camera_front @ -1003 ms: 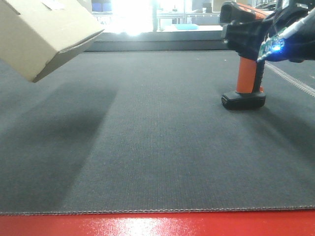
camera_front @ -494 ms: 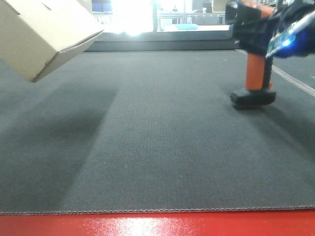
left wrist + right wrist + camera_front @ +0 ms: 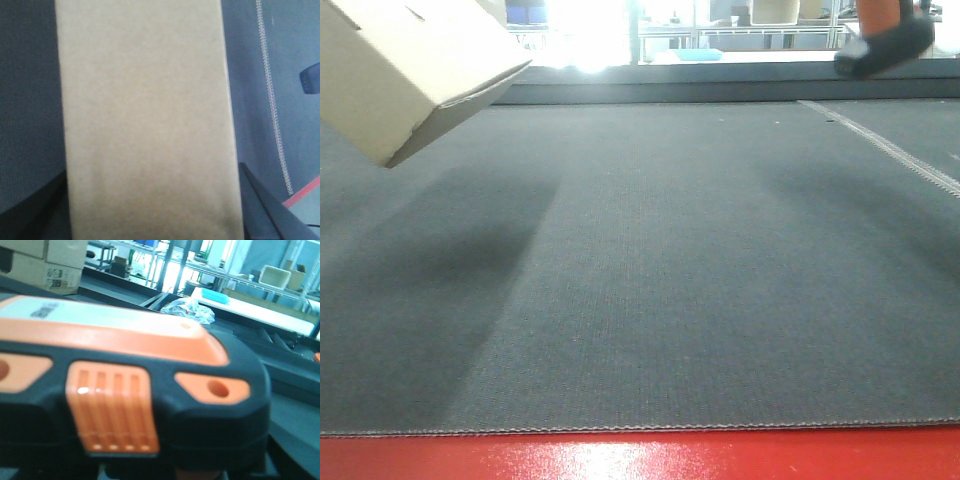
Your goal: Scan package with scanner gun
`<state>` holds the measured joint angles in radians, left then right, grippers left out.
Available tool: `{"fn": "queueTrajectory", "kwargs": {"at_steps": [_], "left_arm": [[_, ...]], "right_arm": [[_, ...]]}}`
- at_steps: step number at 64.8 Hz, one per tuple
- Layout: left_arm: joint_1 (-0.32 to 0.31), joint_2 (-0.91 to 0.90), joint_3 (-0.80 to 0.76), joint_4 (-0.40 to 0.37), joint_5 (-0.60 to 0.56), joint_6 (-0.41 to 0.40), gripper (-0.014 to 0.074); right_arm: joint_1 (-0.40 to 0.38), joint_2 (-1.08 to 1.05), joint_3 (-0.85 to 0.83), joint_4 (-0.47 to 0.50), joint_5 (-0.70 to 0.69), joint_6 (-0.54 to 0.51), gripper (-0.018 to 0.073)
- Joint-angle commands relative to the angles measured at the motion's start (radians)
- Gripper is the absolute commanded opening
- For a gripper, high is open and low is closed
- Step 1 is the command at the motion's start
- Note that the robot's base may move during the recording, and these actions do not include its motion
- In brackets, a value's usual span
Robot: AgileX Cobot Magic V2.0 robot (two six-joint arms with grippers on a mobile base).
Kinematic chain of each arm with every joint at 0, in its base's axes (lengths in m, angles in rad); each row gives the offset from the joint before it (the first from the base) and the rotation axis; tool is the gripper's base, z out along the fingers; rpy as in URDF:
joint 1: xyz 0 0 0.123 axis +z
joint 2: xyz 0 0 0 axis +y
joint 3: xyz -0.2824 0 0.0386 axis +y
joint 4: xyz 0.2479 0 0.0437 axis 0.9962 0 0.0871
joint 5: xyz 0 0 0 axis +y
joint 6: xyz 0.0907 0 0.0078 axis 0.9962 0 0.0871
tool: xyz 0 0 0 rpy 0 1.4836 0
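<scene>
front view: plain tan cardboard box (image 3: 410, 70) hangs tilted at upper left, one corner dipping toward the grey woven tabletop (image 3: 650, 280). left pincer (image 3: 150, 215) clasps its long, smooth sides. scanner (image 3: 883, 40), a blurred black foot and orange stem, is aloft at upper right, its slatted orange-and-black head lying crosswise in the wrist view. right pincer's grip cannot be told.

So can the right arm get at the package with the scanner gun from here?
Probably yes. In the front view the scanner gun hangs clear of the mat at far right, the package is up and tilted at left, and only bare mat lies between them.
</scene>
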<state>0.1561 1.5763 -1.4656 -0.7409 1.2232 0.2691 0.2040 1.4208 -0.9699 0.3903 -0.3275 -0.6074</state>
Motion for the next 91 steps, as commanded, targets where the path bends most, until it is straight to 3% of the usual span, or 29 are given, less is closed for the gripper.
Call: {"fn": "queueTrajectory", "kwargs": {"at_steps": [1, 21, 58, 91], "left_arm": [[0.0, -0.015, -0.002, -0.025, -0.002, 0.008, -0.0111], [0.0, -0.015, -0.002, -0.023, -0.002, 0.008, -0.0111], [0.0, -0.015, -0.002, -0.021, -0.002, 0.008, -0.0111], [0.0, -0.015, -0.002, -0.019, -0.002, 0.008, -0.0111]], "right_arm": [[-0.004, -0.02, -0.07, -0.001, 0.047, -0.079, -0.016], [-0.004, 0.005, -0.17, -0.001, 0.081, -0.252, -0.016], [-0.006, 0.151, -0.273, 0.002, 0.077, -0.252, -0.016], [-0.006, 0.153, -0.277, 0.002, 0.084, -0.293, -0.016]]}}
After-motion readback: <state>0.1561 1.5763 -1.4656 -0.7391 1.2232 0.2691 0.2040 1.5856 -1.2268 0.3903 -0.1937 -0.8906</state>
